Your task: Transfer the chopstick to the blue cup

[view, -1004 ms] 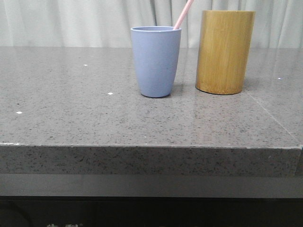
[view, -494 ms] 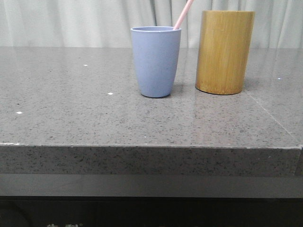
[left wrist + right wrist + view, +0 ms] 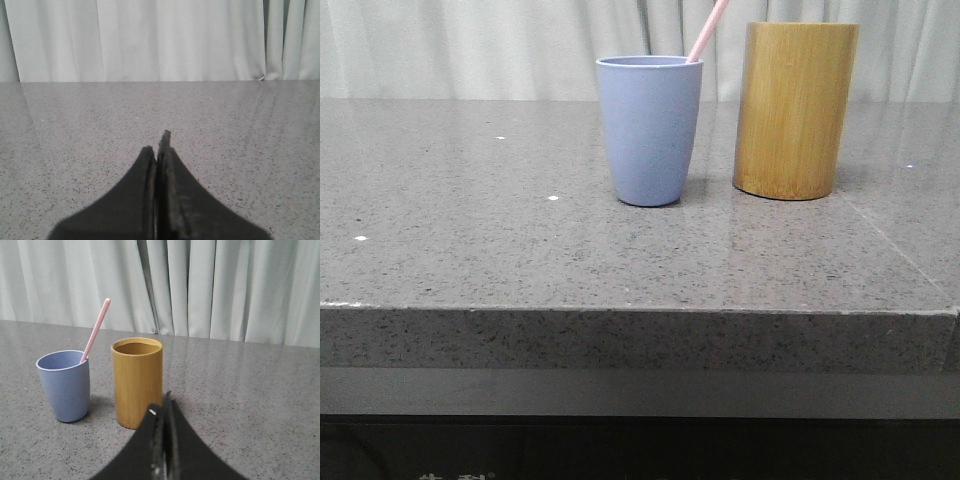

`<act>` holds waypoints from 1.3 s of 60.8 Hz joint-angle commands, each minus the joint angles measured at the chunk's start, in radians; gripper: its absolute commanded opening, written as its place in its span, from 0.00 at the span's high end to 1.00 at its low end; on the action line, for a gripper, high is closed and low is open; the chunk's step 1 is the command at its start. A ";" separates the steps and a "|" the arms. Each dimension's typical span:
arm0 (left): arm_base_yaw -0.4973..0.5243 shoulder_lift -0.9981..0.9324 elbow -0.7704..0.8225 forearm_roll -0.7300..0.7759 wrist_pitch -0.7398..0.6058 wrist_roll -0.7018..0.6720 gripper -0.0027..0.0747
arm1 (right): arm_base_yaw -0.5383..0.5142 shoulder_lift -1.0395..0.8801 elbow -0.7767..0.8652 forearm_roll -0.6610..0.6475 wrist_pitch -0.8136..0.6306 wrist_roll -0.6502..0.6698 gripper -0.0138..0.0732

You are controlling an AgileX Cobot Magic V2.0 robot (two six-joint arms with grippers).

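Note:
The blue cup stands upright on the grey stone table. A pale pink chopstick leans inside it, its top rising above the rim. My right gripper is shut with nothing between its fingers and sits back from the cups, nearest the bamboo holder. In the left wrist view my left gripper is shut on nothing over bare table. Neither gripper shows in the front view.
A taller tan bamboo holder stands just right of the blue cup; from the right wrist view I see no sticks in it. Pale curtains hang behind the table. The table's front edge runs across the front view.

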 commanded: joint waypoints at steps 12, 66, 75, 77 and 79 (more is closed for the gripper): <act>0.001 0.011 -0.023 -0.008 -0.079 -0.007 0.99 | -0.005 0.011 -0.024 0.001 -0.089 -0.003 0.98; 0.001 -0.132 0.272 -0.053 -0.086 -0.005 0.99 | -0.005 0.011 -0.024 0.001 -0.083 -0.003 0.98; 0.001 -0.132 0.343 -0.053 -0.101 -0.005 0.99 | -0.005 0.011 -0.024 0.001 -0.083 -0.003 0.98; 0.001 -0.132 0.356 -0.053 -0.116 -0.005 0.99 | -0.005 0.011 -0.024 0.001 -0.083 -0.003 0.98; 0.001 -0.132 0.372 -0.053 -0.139 -0.005 0.99 | -0.005 0.011 -0.024 0.001 -0.083 -0.003 0.98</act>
